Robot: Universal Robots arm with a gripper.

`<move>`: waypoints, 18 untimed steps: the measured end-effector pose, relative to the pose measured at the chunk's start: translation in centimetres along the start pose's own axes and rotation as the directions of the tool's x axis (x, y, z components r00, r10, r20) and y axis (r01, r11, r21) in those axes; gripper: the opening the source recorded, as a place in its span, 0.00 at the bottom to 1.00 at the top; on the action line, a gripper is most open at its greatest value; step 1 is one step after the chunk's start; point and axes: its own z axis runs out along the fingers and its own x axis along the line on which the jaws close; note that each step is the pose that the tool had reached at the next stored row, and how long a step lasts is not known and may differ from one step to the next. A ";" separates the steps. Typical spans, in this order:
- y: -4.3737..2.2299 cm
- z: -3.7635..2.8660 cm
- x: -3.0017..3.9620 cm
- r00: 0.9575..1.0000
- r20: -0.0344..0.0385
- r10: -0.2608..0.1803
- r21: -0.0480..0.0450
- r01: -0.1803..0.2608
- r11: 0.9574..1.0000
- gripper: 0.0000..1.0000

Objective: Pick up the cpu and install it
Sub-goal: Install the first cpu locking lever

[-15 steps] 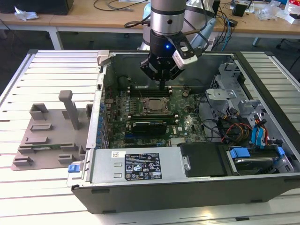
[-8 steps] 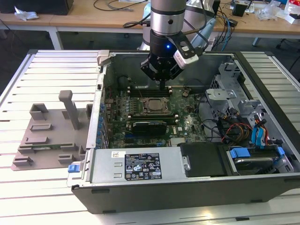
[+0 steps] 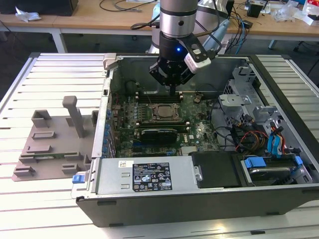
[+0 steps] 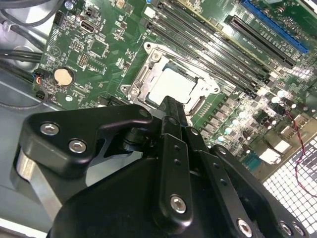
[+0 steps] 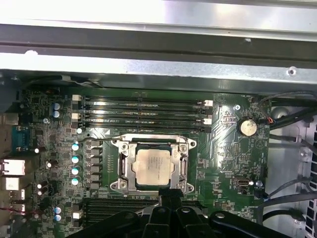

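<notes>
Inside the open computer case (image 3: pixel 209 199), my gripper (image 3: pixel 173 91) hovers, jaws closed and empty, above the cpu (image 5: pixel 154 167) seated in its socket (image 5: pixel 153 166).

Black gripper (image 4: pixel 171 106) fingertips closed: clear in the second wrist view. Hidden behind it, the near edge of the silver-grey square cpu (image 4: pixel 171 85). Green motherboard (image 5: pixel 228 148) cropped at left.

The cpu (image 5: pixel 154 167) presents a smooth, satin metal top. The socket frame (image 5: pixel 125 166) around it is bright bare metal. The motherboard (image 5: pixel 225 158) has a glossy green lacquered surface. The gripper (image 4: pixel 171 106) is matt black metal with bright steel screws. The computer case (image 3: pixel 149 177) is dull grey sheet metal.
</notes>
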 end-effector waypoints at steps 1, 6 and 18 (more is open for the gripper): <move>0.00 -0.01 0.12 1.000 0.000 0.000 0.000 0.000 1.000 0.11; 0.03 -0.03 0.97 1.000 0.000 0.000 0.000 0.000 1.000 0.11; 0.11 -0.11 3.44 1.000 0.000 0.000 0.000 0.000 1.000 0.11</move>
